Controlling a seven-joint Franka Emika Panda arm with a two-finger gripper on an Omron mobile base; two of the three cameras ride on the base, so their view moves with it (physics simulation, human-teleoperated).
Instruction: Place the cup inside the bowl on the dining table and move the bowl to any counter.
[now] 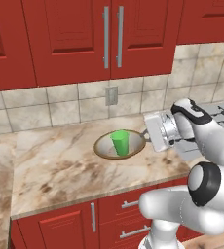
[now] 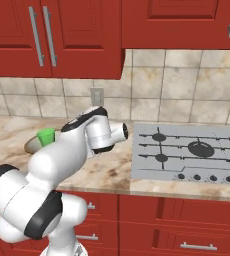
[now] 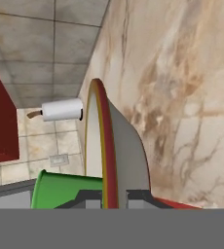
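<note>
The wide beige-grey bowl [image 1: 103, 147] with a brown-gold rim is held in the air above the marble counter [image 1: 55, 165]. Upright inside it stands the bright green cup [image 1: 120, 142]. My gripper [image 1: 146, 133] reaches in from the right and is shut on the bowl's right rim. In the hand view the rim [image 3: 100, 141] runs edge-on between my two fingertips [image 3: 87, 199], with the cup [image 3: 65, 190] to its left. From the right base view my arm covers most of the bowl [image 2: 31, 145], and the cup [image 2: 47, 135] peeks out. The dining table is out of view.
A gas cooktop [image 2: 187, 150] lies in the counter to the right of the bowl. Red upper cabinets [image 1: 104, 39] hang above the tiled wall and its outlet [image 1: 111, 96]. Red drawers [image 1: 123, 219] front the counter. A paper towel roll [image 3: 61, 110] stands by the wall.
</note>
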